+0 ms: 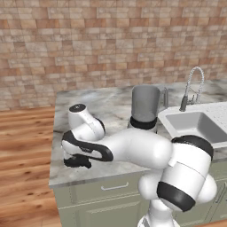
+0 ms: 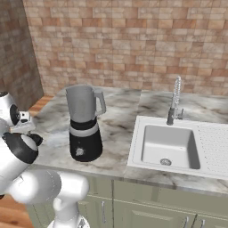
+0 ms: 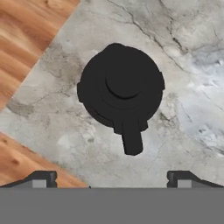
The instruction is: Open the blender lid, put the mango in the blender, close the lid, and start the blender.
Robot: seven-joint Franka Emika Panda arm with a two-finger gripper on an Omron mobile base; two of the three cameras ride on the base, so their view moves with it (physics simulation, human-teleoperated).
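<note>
The blender lid (image 3: 120,94), a black round cap with a raised knob and a short tab, lies flat on the marble counter near its front-left corner. It also shows as a dark shape under my wrist (image 1: 79,162). My gripper (image 3: 112,177) hangs above it, open, with its fingertips (image 3: 41,177) wide apart and nothing between them. The blender (image 1: 145,108) stands by the sink with its grey jar (image 2: 81,103) uncovered on the black base (image 2: 85,142). The mango is out of view.
A sink (image 2: 167,147) with a tall faucet (image 2: 174,100) is set into the counter right of the blender. The counter's edge (image 3: 39,144) and the wood floor (image 3: 26,35) lie close beside the lid. A brick wall runs behind.
</note>
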